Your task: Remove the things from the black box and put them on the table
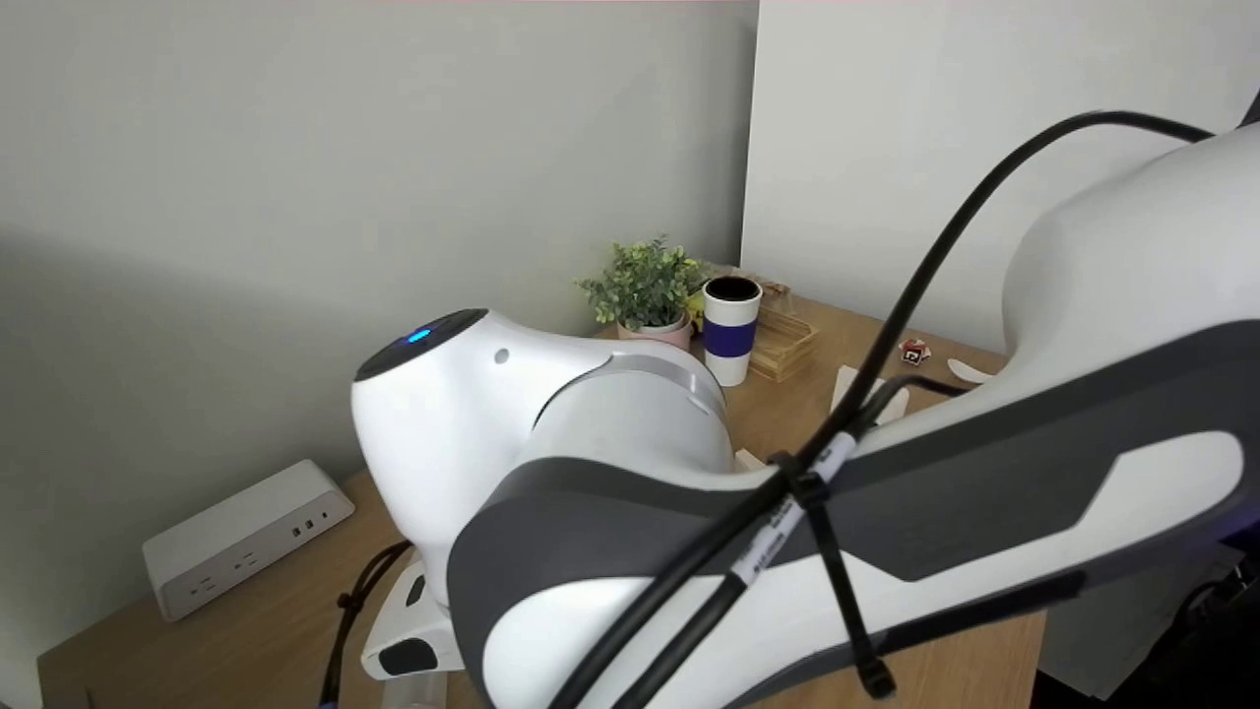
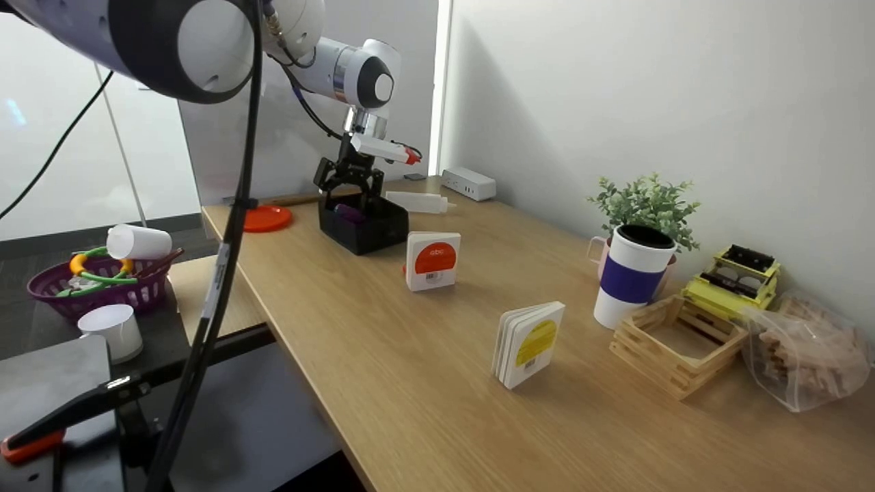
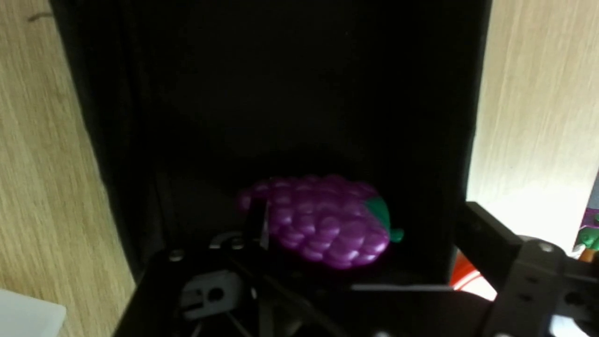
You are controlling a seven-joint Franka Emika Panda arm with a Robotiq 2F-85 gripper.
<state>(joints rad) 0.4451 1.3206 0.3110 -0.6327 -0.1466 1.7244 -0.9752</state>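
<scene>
The black box (image 2: 372, 237) stands on the wooden table (image 2: 383, 342) near its far end. A purple toy bunch of grapes (image 3: 323, 220) with a green leaf and stem lies inside it. My gripper (image 3: 372, 224) is open above the box, jaws wide apart, nothing held. In the wrist view one finger covers part of the grapes' narrow end, while the opposite finger overlaps the box's side wall. The gripper (image 2: 350, 188) also shows in an exterior view, just over the rim. Part of the box's inside is too dark to make out.
Around the box are a red plate (image 2: 267, 219), a clear bottle (image 2: 417, 202) and a white red-marked book (image 2: 433, 263), with a small red thing (image 2: 404, 270) partly behind it. Farther off stand a yellow-marked book (image 2: 528, 345), a cup (image 2: 632, 273) and a wooden crate (image 2: 673, 348).
</scene>
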